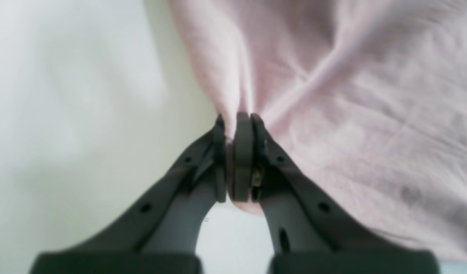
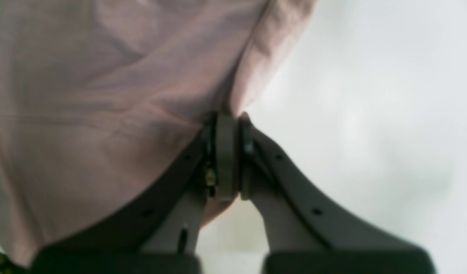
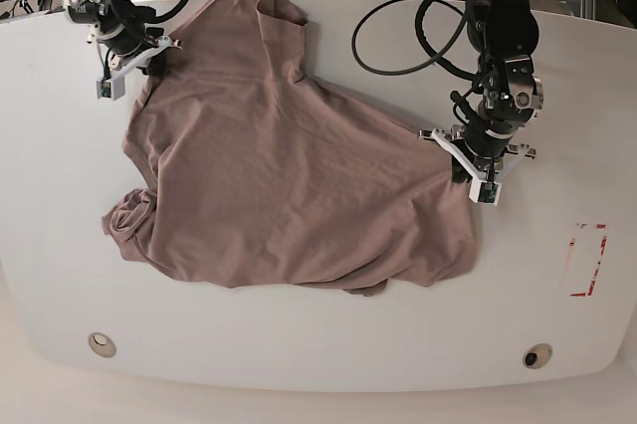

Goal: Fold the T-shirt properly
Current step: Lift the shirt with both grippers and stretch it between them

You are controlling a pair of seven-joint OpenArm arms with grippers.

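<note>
Here both tools pinch shirt [image 3: 279, 175] edges, left tool [image 1: 237, 118] at frame right, right tool [image 2: 227, 116] at upper left, likely to spread it flat on the surface [image 3: 557, 66].

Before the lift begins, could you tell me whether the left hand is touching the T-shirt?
Touching. The left wrist view shows the left hand shut with a pinch of the pink T-shirt gathered between its fingers.

The T-shirt [image 3: 279, 175] is lying spread across the tabletop [image 3: 557, 315]; the left claw [image 3: 466, 157] is sitting at its right edge; the right claw [image 3: 151, 64] is sitting at its far-left corner.
</note>
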